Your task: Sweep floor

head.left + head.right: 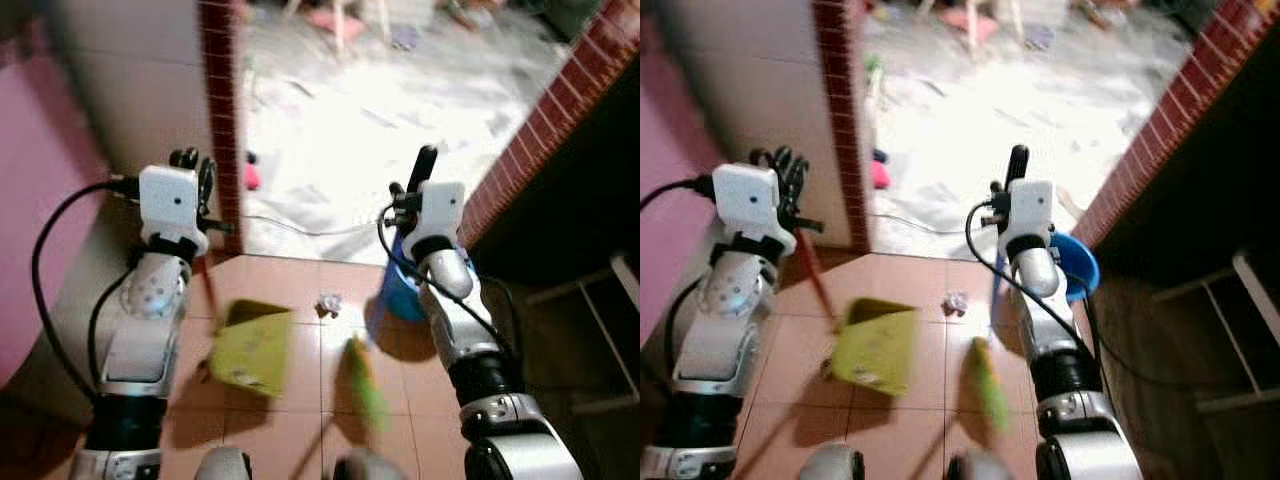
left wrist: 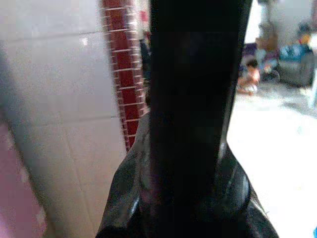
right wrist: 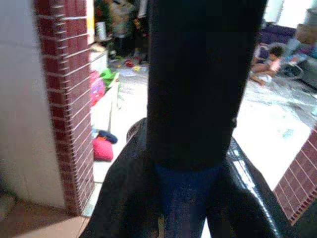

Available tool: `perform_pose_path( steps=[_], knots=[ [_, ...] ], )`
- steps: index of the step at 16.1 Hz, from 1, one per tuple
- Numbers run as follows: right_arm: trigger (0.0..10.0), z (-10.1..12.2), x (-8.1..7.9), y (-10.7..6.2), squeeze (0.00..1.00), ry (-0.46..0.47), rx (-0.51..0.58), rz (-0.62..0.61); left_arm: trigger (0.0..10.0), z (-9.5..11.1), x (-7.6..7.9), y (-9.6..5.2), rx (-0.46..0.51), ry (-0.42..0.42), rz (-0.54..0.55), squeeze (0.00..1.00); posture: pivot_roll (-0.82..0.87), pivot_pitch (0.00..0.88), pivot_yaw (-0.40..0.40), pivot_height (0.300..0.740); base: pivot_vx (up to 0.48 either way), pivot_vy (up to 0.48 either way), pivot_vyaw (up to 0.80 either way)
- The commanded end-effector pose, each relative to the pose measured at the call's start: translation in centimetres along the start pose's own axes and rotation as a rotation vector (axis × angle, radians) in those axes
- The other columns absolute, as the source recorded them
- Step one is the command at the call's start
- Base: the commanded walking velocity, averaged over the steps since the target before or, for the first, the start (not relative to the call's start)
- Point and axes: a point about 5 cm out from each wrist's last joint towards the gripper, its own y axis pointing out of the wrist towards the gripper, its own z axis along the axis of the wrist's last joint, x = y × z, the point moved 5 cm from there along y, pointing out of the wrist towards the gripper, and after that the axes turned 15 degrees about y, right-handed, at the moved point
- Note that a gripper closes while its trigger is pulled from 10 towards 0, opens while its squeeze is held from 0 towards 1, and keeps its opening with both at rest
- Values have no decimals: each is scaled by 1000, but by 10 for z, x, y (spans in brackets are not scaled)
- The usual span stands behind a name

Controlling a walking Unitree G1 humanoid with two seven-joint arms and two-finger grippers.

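Observation:
My left gripper (image 1: 193,166) is raised on the left, shut on the red handle (image 1: 815,275) of a yellow-green dustpan (image 1: 252,350) moving over the terracotta tiles. On the right, my right gripper (image 1: 424,168) is shut on the blue handle (image 3: 182,201) of a broom. The broom's green head (image 1: 366,385) is blurred, low beside the dustpan. A crumpled white paper scrap (image 1: 329,303) lies on the tiles just beyond both tools. In each wrist view the handle's black grip (image 2: 193,99) covers the middle.
A red brick pillar (image 1: 222,120) rises just past my left gripper, and a brick wall (image 1: 550,130) runs along the right. A blue bucket (image 1: 1080,265) stands by my right arm. Beyond the doorway lie a littered pale floor, a white cable (image 1: 300,228) and a pink object (image 1: 252,177). A person (image 3: 267,62) sits far off.

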Motion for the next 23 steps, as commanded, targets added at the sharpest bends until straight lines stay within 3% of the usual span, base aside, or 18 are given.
perform_pose_path(
  steps=[1, 6, 10, 16, 18, 20, 23],
  knots=[
    [10000, 6, 16, -2, 0, -20, 21, -33, 10000, 22, -1, 4, 89, 33, 17, 0, 35, 53, -94, 740, 0, 0, 0],
    [10000, 5, 10, -2, 0, -12, 12, -2, 10000, 12, -9, 8, 83, 106, 51, 0, 27, 60, -101, 740, 0, 0, 0],
    [10000, 1, -20, -10, 0, 110, -41, 189, 10000, -8, -7, 18, 45, 162, 55, 0, -5, 100, -94, 740, 0, 0, 0],
    [10000, 10, -43, -17, 0, 171, -24, 280, 10000, -28, -12, 20, -5, 201, 111, 0, -53, 185, -99, 740, 0, 0, 0],
    [10000, 12, -53, -26, 0, 201, -36, 333, 10000, -40, -10, 24, -40, 220, 153, 0, -80, 224, -110, 740, 0, 0, 0],
    [10000, 14, -52, -26, 0, 195, -31, 321, 10000, -43, -11, 27, -48, 242, 192, 0, -95, 244, -116, 740, 0, 0, 0],
    [10000, 22, -46, -11, 0, 106, 14, 233, 10000, -48, -16, 34, -90, 303, 276, 0, -100, 264, -123, 740, 0, 0, 0]
  ],
)
